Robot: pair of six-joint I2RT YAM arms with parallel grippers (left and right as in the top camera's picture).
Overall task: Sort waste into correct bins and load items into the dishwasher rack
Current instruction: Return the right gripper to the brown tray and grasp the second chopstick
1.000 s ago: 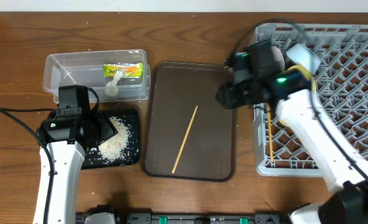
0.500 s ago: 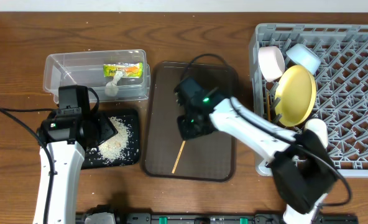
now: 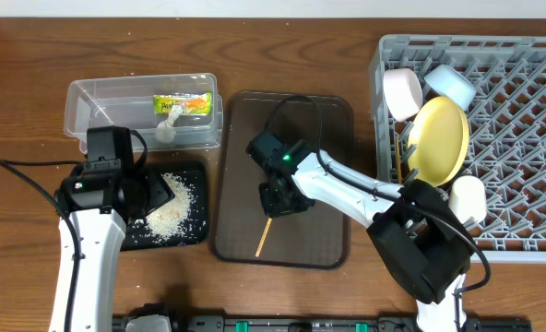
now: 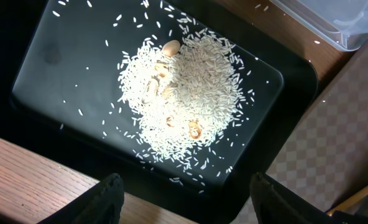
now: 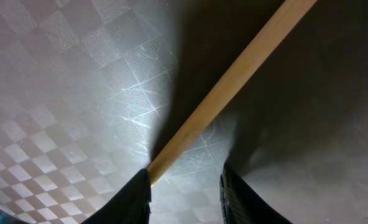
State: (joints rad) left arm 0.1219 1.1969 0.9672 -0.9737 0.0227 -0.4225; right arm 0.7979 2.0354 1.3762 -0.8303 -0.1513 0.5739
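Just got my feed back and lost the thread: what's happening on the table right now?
The right gripper is down on the brown serving tray, jaws open over the chopstick lying there, not yet gripping it. The left gripper hovers open above the rice on the black tray. The yellow plate, white bowl, light blue bowl and cup stand in the dishwasher rack; the wrapper and tissue lie in the clear tub.

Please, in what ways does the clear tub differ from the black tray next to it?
The clear tub is see-through with tall walls; the black tray is opaque and shallow. The tub holds a snack wrapper and a tissue; the tray holds loose rice. Both are rectangular, similar in footprint, and stand left of the brown tray.
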